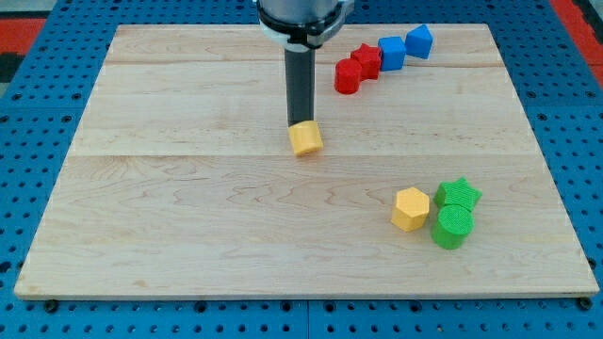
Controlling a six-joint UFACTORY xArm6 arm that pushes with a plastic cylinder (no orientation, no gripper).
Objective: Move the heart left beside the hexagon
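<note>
- Camera view: my tip [301,123] is touching down at the upper edge of a small yellow heart block [305,138], which is sitting a little above the middle of the pale wooden counter [188,217].
- The dark rod is standing upright, rising to the arm's housing [303,14] at the view's top edge; there are no jaws on this arm, so nothing is being gripped, only touched from above.
- A yellow hexagon block [410,208] is lying well apart from the heart, toward the view's lower right, and is touching or nearly touching a green star block [459,194] on its right and a green round block [453,227] just below that star.
- Along the view's top right, four blocks are running in a slanted row: a red round block [348,76], a red star block [366,60], a blue block [391,52] and a second blue block [419,41], each close against the next and near the counter's far edge.
- Open wood is stretching across the whole left half and along the bottom edge, and a broad bare lane is lying between the heart and the hexagon.
- A blue pegboard surface [38,104] is surrounding the counter on all sides.
</note>
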